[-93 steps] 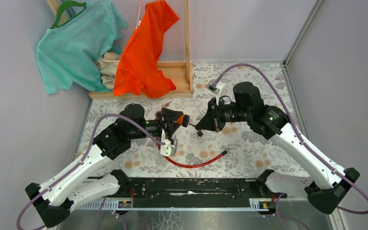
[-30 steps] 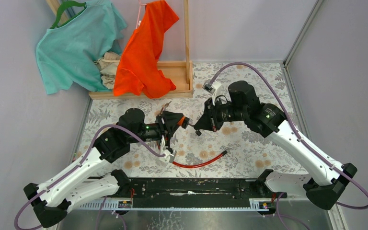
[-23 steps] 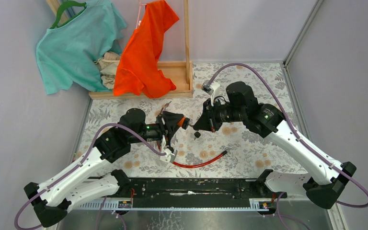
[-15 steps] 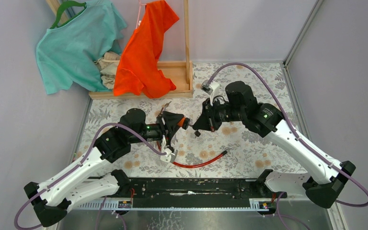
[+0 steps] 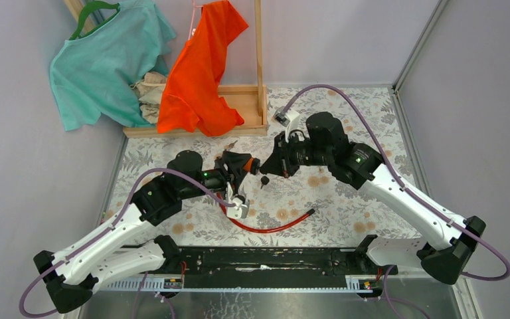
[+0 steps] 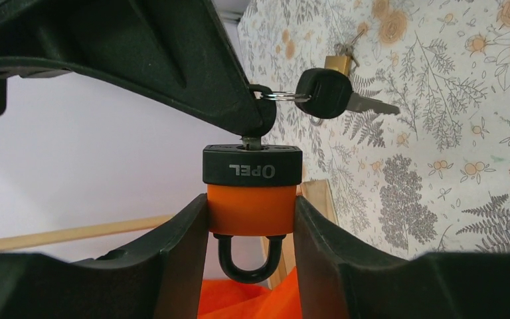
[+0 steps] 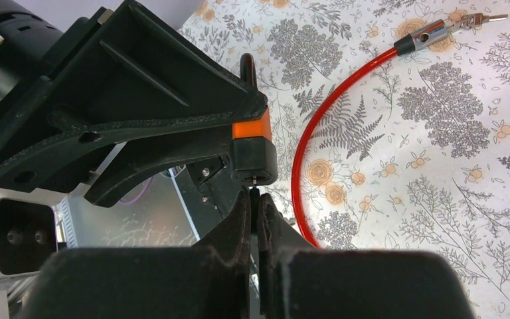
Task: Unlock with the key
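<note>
Padlock (image 6: pixel 252 193), orange-bodied with a black base, hangs above the middle of the flower-patterned worktop (image 5: pixel 345 206), clamped by its sides between the half-spread fingers (image 6: pixel 186 252) of the left pincer (image 6: pixel 251 214), black end turned toward the right arm. Right pincer (image 7: pixel 255 206) is pinched fully shut on the key (image 7: pixel 255 193), whose tip meets that black end. A red cable (image 7: pixel 319 126) lies curved on the worktop toward its near edge, and a spare black-headed key (image 6: pixel 329 93) dangles from a ring (image 6: pixel 280 97) beside the lock.
</note>
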{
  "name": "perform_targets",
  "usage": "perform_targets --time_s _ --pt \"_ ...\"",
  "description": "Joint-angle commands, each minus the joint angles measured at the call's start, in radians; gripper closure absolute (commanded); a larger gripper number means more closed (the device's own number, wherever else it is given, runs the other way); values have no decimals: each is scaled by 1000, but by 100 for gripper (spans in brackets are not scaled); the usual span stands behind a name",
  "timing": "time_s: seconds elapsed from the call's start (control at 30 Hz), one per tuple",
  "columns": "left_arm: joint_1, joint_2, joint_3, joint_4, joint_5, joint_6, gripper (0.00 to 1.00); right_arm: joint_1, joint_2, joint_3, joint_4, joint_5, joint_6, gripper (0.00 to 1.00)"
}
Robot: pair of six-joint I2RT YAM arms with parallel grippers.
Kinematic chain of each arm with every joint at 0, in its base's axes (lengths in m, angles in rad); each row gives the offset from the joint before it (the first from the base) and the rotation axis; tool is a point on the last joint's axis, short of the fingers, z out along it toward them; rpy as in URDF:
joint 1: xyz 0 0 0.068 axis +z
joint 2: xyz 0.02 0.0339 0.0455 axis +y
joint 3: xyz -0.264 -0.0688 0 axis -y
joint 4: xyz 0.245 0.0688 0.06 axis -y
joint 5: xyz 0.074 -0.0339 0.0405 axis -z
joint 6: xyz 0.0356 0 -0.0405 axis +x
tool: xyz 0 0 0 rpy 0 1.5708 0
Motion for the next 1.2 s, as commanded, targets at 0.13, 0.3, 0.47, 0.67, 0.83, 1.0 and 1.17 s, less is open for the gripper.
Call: perform_targets --time_s 0.13,0.3,0.47,0.67,0.83,1.0,1.17 --pt "-50 -8 13 256 47 4 100 28 25 -45 286 -18 114 100" --pt "-56 -84 -100 368 77 194 100 -9 -2 -132 440 -197 303 100" --pt "-56 -124 -192 479 108 335 100 -93 -44 -271 664 -376 529 100" --pt "-57 -130 -202 487 97 362 100 -105 -76 -333 688 -410 568 100" --pt "-57 -120 -155 401 71 278 100 -106 -159 -257 401 -184 266 23" --pt "-57 -91 -103 348 46 191 100 -90 -177 -199 357 -86 108 6" --pt "-57 -62 -59 318 17 133 100 -5 -123 -108 273 -14 -4 11"
